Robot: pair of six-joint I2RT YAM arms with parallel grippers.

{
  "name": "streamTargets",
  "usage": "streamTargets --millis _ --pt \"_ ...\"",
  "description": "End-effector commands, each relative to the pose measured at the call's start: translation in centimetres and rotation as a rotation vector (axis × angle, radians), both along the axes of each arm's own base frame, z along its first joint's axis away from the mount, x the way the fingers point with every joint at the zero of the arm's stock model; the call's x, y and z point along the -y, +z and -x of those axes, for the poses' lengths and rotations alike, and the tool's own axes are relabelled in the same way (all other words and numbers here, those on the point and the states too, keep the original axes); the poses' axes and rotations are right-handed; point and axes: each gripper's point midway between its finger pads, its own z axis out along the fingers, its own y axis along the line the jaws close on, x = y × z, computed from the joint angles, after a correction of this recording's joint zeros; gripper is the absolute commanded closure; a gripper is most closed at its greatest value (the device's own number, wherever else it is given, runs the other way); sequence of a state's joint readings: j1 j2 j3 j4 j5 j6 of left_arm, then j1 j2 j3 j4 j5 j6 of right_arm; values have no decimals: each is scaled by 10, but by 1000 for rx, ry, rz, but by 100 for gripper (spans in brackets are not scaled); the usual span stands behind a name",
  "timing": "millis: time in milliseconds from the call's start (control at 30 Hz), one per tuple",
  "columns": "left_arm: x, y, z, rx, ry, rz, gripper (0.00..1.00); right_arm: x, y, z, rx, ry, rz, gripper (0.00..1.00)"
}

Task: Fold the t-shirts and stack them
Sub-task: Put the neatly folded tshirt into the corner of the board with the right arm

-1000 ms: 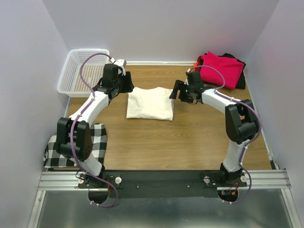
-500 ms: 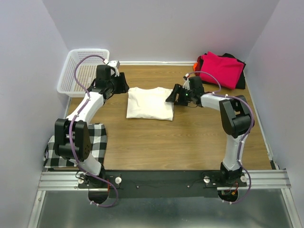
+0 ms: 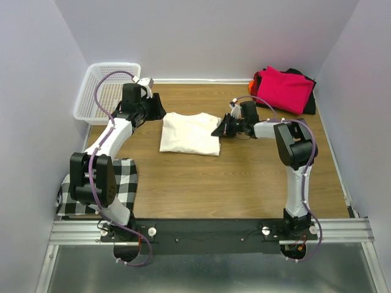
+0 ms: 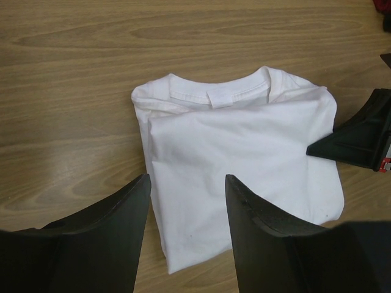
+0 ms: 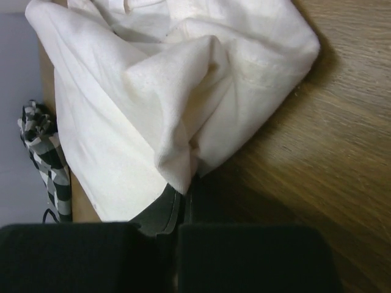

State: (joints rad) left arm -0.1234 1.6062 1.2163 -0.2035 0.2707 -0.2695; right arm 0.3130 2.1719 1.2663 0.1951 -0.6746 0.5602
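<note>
While right claw (image 3: 218, 130) pinches cream t-shirt (image 3: 189, 135), left claw (image 3: 160, 112) gapes; collar (image 4: 214, 97) faces far wall (image 3: 201, 36), length near-far.

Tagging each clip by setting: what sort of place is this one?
Probably a lab test cell: plain pale walls box in a wooden tabletop, an aluminium mounting rail runs along its near edge, and a folded cream t-shirt lies mid-table.

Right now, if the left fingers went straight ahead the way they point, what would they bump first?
The cream t-shirt. The left fingers are open and its edge shows right between them. Their height is hard to judge, so they might skim over its top instead.
</note>
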Motion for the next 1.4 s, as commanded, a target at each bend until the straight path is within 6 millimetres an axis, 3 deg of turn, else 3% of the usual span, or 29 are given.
streamTargets --millis 0,167,267,300,333,400,433,500,533,567,633,667,733,767,800,900,1100,1233,1367 --pt "0 10 -2 29 -19 17 39 29 -62 36 -183 -41 214 99" --pt "0 13 -5 33 -22 20 39 49 -45 20 -143 -114 349 99" --pt "0 13 -7 35 -22 21 39 74 -31 -1 -91 -211 490 99" --pt "-1 13 -7 33 -22 21 39 91 -29 -5 -83 -257 571 99" --pt "0 15 -8 37 -22 24 39 95 -15 -21 -44 -280 588 99" --pt "0 16 -10 38 -22 30 39 119 -18 -32 -49 -311 675 99" --pt "1 16 -10 37 -26 36 39 123 -1 -55 2 -346 692 99" --pt "4 17 -12 38 -32 42 39 144 2 -74 14 -373 762 99" --pt "5 18 -13 41 -38 49 39 149 -10 -82 0 -376 790 99" --pt "5 19 -14 44 -40 52 39 155 14 -112 61 -420 773 99" --pt "6 19 -15 43 -43 55 39 163 17 -130 66 -434 804 99" --pt "6 22 -16 50 -41 53 39 169 8 -141 61 -444 816 99" --pt "6 23 -16 52 -43 56 39 171 34 -168 125 -482 808 99" --pt "6 23 -17 52 -42 55 39 175 26 -174 121 -489 820 99" --pt "7 22 -17 49 -43 59 39 173 45 -187 172 -505 806 99" --pt "8 16 -17 35 -46 61 39 178 54 -200 220 -520 823 99" --pt "8 7 -19 15 -48 61 39 186 111 -226 390 -573 850 99" --pt "10 3 -20 3 -54 69 39 196 159 -230 487 -639 865 99" --pt "11 -1 -20 -5 -59 72 39 211 187 -234 540 -716 895 99"
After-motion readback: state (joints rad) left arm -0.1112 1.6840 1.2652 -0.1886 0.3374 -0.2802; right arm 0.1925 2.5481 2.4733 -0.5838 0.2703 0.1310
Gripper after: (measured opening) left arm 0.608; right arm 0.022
